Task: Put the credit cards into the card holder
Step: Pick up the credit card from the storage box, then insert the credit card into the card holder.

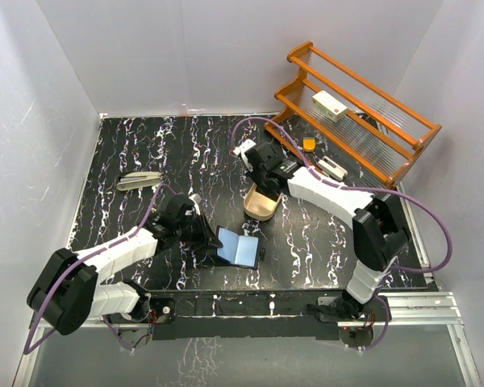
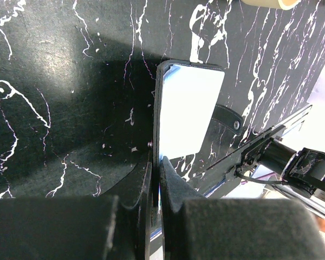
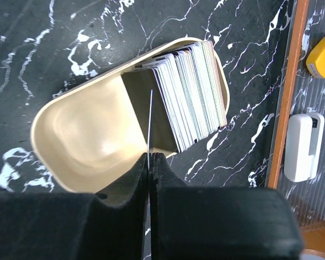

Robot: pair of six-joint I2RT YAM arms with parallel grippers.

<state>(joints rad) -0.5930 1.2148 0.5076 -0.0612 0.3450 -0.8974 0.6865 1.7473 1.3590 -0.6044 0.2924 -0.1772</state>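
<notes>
The card holder [image 1: 239, 248] lies open near the table's front middle, its blue-grey inner faces up. My left gripper [image 1: 203, 229] is shut on its left flap. In the left wrist view the flap stands on edge between the jaws of the left gripper [image 2: 156, 169], and the other inner face [image 2: 188, 111] lies flat. My right gripper [image 1: 262, 168] hovers over a cream tray [image 1: 260, 208]. It [image 3: 151, 157] is shut on one credit card [image 3: 150, 116], seen edge-on above the tray [image 3: 81, 135]. A stack of credit cards [image 3: 192, 92] stands in the tray's back end.
A wooden rack [image 1: 363, 113] stands at the back right with a white box [image 1: 331, 105] on it. A yellow object [image 1: 309, 143] and a white device [image 1: 332, 168] lie on its lowest shelf. A grey stapler-like object [image 1: 139, 179] lies at the left. White walls surround the table.
</notes>
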